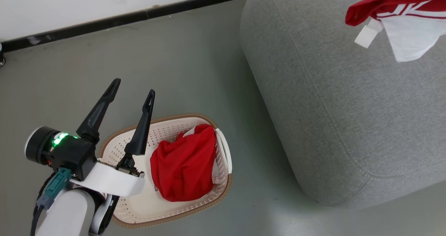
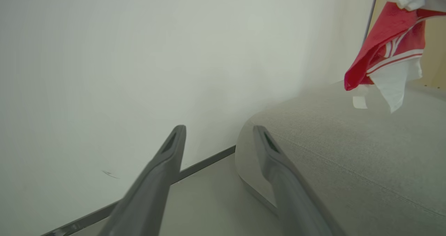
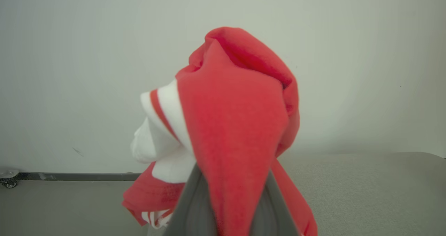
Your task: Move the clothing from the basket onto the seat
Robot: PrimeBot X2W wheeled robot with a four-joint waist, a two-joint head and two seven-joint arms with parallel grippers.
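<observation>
Left hand (image 1: 134,86): fingers spread wide, empty, lower left.
Right hand (image 3: 231,194): clamped on striped garment (image 1: 400,16), upper right, above seat (image 1: 331,117).
Basket (image 1: 146,211): holds red garment (image 1: 184,166).

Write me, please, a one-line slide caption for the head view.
Open left gripper hovers by the basket, one red garment inside, while a red-and-white garment hangs above the grey seat.

Head view: striped garment (image 1: 400,6) cut off by top and right edges; seat (image 1: 348,107) runs off the same edges; basket (image 1: 223,190) near-left corner hidden behind left claw (image 1: 134,86). Right wrist view: right claw (image 3: 231,208) tips buried in red cloth.
</observation>
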